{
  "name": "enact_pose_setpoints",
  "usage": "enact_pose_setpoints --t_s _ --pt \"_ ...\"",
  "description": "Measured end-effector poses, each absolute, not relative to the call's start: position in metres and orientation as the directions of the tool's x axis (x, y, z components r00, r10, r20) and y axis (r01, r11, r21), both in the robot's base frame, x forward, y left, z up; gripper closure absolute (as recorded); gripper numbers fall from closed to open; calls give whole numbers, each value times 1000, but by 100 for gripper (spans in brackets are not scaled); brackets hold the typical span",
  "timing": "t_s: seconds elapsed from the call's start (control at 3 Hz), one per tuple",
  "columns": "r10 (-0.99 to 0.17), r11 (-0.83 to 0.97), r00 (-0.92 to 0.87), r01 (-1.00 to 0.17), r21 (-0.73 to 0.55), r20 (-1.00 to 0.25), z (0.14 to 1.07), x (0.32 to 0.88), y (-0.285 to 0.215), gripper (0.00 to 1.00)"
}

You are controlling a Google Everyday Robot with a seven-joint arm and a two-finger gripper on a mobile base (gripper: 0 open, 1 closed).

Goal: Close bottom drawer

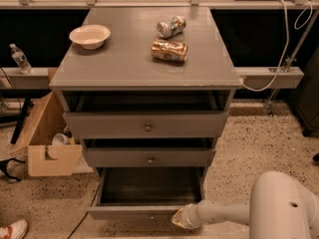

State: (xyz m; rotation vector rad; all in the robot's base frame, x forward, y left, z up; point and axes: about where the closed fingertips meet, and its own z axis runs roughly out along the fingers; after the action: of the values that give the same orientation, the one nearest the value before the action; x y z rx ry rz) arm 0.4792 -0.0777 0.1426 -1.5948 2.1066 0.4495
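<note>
At the left edge of the frame a water bottle [20,59] stands on a ledge. Below it an open cardboard box [47,146] sits on the speckled floor, just beside the grey cabinet [144,66]. A red-and-white shoe [12,229] shows in the lower left corner.

A pale bowl [89,35] sits on the left of the cabinet's top. Two crushed cans lie toward the right: a silver can [171,26] and a gold can [169,50] in front of it.

Three drawers stack in the middle of the frame. The top drawer [147,126] and the middle drawer [149,158] are each pulled out a little, and each has a small round knob at its centre.

The bottom drawer [132,212] is in the lower centre and is pulled out far more than the two above. Its dark grey inside lies open to view with nothing in it. I see its slim grey front almost edge-on from above, as a narrow band.

My gripper [180,217] is low in the frame at the right end of that front, up against it or just short of it; I cannot tell which. Whether it is spread or pressed together I cannot tell either.

My pale forearm [224,213] runs almost level from the gripper toward the right. It joins the big rounded arm housing [284,208] that fills the lower right corner. Beyond it, at the upper right, a white cable [285,44] hangs down to a ledge.
</note>
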Motion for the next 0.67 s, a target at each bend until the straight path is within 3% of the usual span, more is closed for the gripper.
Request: enact_pose_setpoints --t_s 0.67 --pt "-762 276 -156 -956 -97 -629 147 512 -74 100"
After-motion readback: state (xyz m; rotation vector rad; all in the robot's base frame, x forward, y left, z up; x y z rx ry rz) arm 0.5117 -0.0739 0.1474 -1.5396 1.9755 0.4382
